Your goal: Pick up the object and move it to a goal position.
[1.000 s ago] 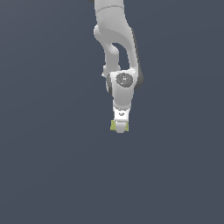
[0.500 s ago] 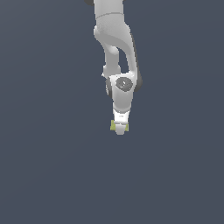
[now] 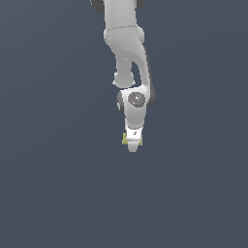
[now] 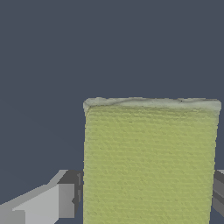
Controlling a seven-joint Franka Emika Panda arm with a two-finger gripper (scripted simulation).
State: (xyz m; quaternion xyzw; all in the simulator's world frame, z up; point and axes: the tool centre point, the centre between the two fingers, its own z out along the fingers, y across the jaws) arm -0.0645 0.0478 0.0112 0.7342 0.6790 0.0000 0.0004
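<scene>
The object (image 3: pixel 125 140) is a small olive block; in the exterior view only its yellow-green edges show on either side of my white gripper (image 3: pixel 132 143). The gripper points down and is open around the object. In the wrist view the object (image 4: pixel 151 162) fills much of the picture as a textured yellow-green slab between the grey fingers (image 4: pixel 52 202), one on each side. It rests on the surface.
A plain dark grey surface (image 3: pixel 53 184) stretches all around. The white arm (image 3: pixel 127 43) comes down from the top middle of the exterior view. No other objects or goal marker show.
The arm's wrist has sunk a little lower in the exterior view. The gripper tip has moved down over the object, which has stayed still and is not yet gripped.
</scene>
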